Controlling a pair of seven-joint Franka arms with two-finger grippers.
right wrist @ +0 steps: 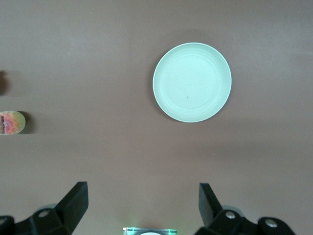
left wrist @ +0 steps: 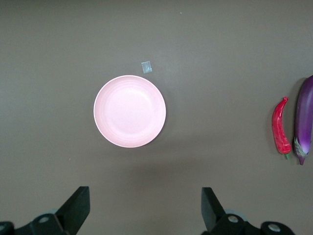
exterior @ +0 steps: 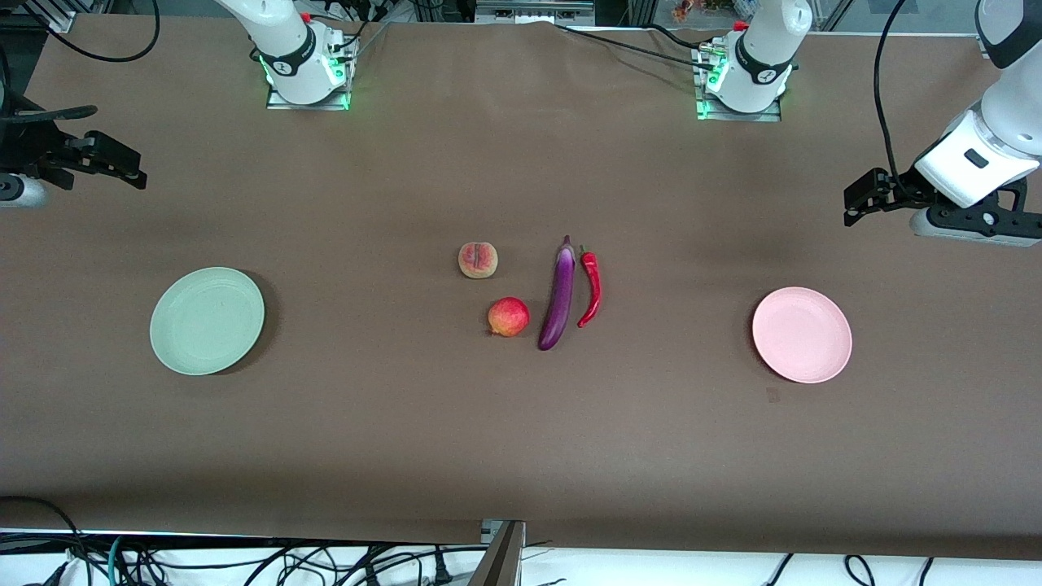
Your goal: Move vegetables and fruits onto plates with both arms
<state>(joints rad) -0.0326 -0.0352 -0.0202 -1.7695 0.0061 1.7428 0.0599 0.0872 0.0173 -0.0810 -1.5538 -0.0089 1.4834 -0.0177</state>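
Inventory, brown counter:
- Peach, centre; apple at its 5 o'clock, nearer front cam. Apart.
- Eggplant beside apple; chili just beside it, toward left arm's end. Produce grouped mid-counter, prob. so both arms reach.
- Green plate, right arm's end; pink plate, left arm's end. Both bare.
- Left end effector: wide, holding nothing, over the counter near the pink plate.
- Right end effector: wide, holding nothing, over the counter near the green plate.
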